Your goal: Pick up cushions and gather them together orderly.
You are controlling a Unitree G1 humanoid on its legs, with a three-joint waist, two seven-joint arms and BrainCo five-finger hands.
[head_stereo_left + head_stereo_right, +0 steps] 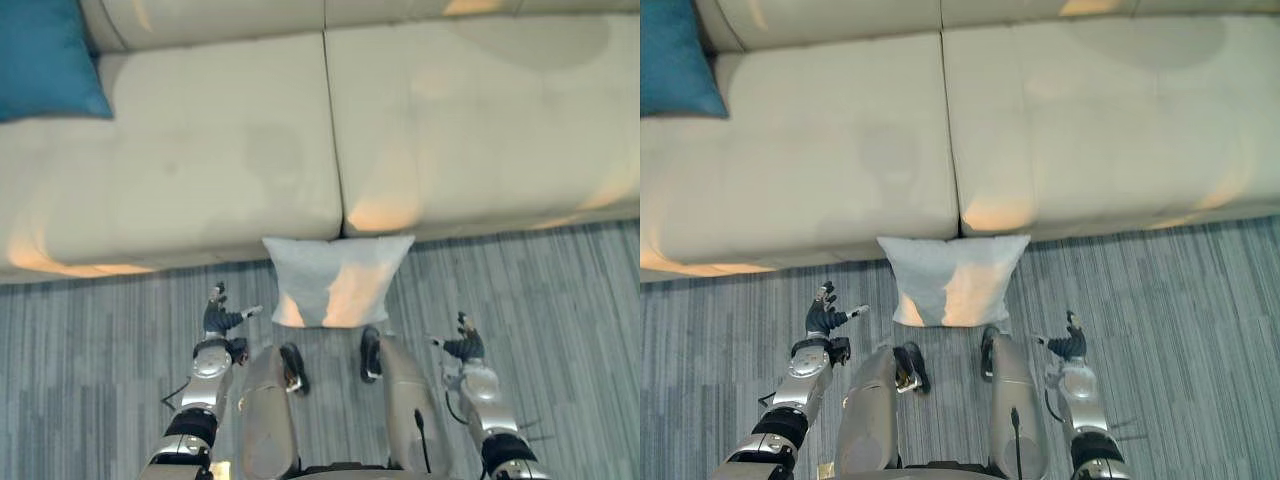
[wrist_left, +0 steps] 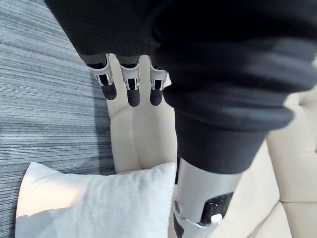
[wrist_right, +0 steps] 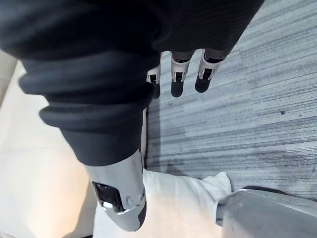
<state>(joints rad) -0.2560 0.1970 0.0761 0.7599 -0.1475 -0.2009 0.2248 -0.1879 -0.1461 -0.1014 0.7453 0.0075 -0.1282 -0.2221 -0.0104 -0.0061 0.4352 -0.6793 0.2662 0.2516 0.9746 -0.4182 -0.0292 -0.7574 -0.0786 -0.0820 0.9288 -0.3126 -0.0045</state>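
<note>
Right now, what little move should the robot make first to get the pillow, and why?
Probably bring both hands in toward the sides of the white cushion. It lies on the floor against the sofa, between the left hand and the right hand, both open and empty. The blue cushion sits up on the sofa.

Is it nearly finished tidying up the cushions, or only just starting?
It looks like an early stage. Done: nothing gathered yet. The blue cushion sits at the left end of the sofa, and the white cushion is on the floor against the sofa front. In hand: nothing; the left hand and right hand are open either side of the white cushion. Left: grasp it, lift it, set it beside the blue one.
</note>
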